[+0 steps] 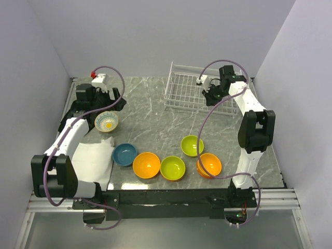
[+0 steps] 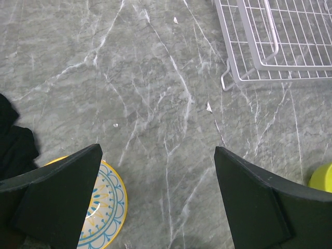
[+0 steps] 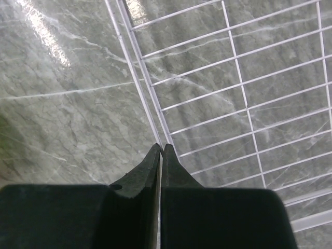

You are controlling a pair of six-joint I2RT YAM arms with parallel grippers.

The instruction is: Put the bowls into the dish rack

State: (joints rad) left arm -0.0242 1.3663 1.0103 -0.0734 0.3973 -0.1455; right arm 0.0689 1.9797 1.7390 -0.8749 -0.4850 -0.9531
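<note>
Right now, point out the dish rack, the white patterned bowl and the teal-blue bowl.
dish rack (image 1: 188, 89), top external view, on its bare wire floor.
white patterned bowl (image 1: 107, 121), top external view, on its yellow centre.
teal-blue bowl (image 1: 124, 154), top external view, on its inside bottom.

My left arm (image 1: 70, 137) and right arm (image 1: 248, 104) are white shells with black joint housings on black bases. A mauve cable (image 1: 123, 85) loops along each. My left gripper (image 2: 157, 150) has matt black fingers (image 2: 57, 197), wedge-shaped and flat-faced. My right gripper (image 3: 161, 150) matches.
</note>
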